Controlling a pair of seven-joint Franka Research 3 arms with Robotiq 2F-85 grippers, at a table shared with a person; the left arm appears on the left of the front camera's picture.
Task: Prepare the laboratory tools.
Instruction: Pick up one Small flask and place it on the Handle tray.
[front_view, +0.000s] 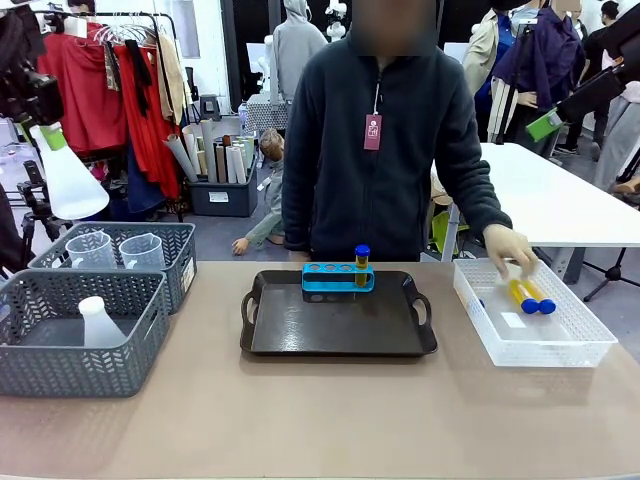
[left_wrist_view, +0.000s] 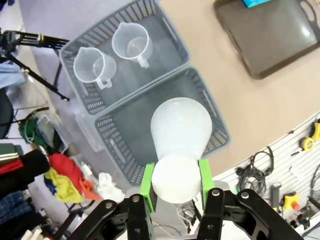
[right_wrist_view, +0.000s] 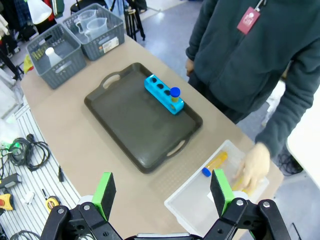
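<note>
Aloft, the left claw clamps a conical flask (right claw gapes apart)

The left gripper and right gripper are black linkages with silver screws and green pads. The person wears a dark fleece with a maroon tag.

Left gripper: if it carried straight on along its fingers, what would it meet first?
The left gripper, shut on a conical flask, points into the nearer grey basket. Probably the other flask standing there comes first, else the basket floor; depth is unclear.
</note>
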